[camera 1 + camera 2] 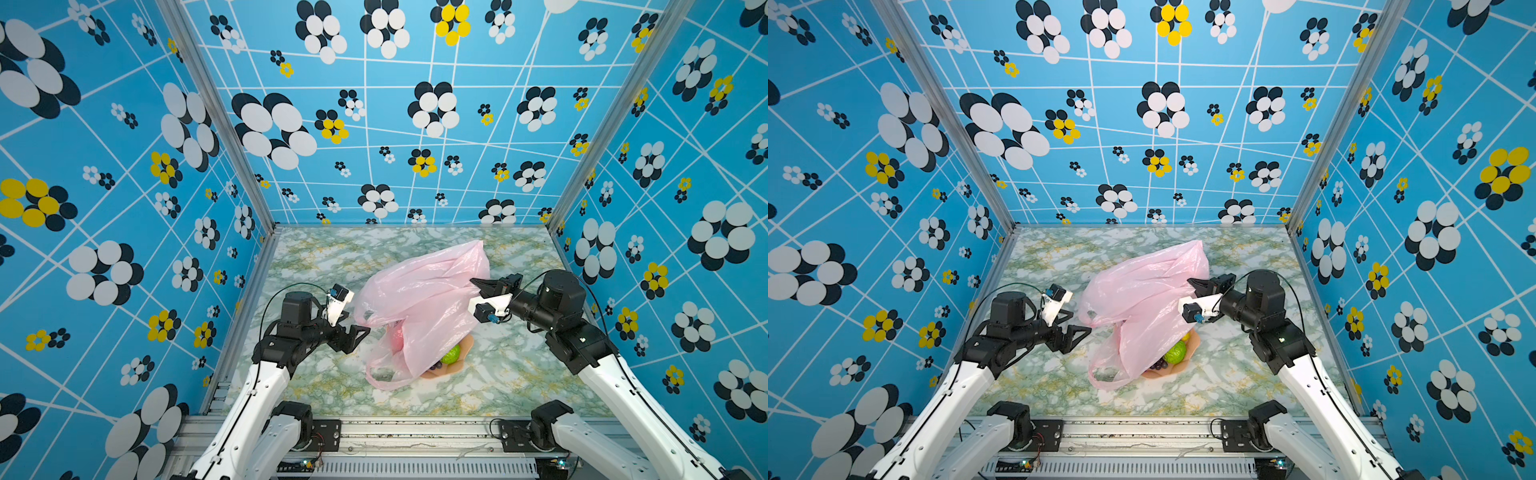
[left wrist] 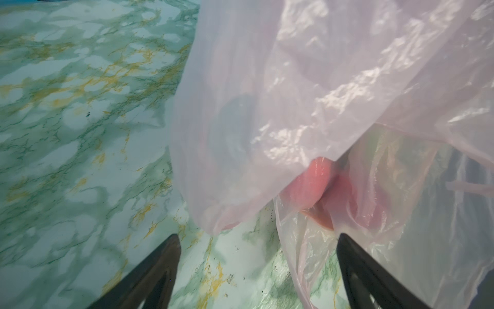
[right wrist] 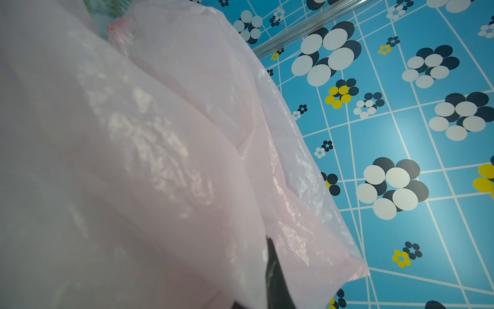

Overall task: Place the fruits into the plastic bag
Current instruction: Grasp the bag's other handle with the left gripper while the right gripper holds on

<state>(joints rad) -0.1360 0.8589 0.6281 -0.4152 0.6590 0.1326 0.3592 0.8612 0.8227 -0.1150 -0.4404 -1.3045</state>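
The pale-pink plastic bag (image 1: 419,299) (image 1: 1142,291) hangs draped over a peach bowl (image 1: 466,347) (image 1: 1192,345). My right gripper (image 1: 474,282) (image 1: 1192,282) is shut on the bag's right side and holds it up; in the right wrist view the film (image 3: 133,160) wraps its dark finger (image 3: 274,270). At the bowl's uncovered edge I see a green round fruit (image 1: 451,354) (image 1: 1174,353) and dark grapes (image 1: 435,366) (image 1: 1158,365). The other fruits are mostly hidden under the bag. My left gripper (image 1: 358,332) (image 1: 1079,332) (image 2: 258,236) stands open just left of the bag (image 2: 294,80), well above the table, holding nothing.
One loop handle (image 1: 382,376) (image 1: 1105,376) lies slack on the marble table (image 1: 316,257) in front of the bag. A pinkish-red shape (image 2: 312,182) shows under the bag's hem in the left wrist view. Blue patterned walls (image 1: 124,208) enclose three sides.
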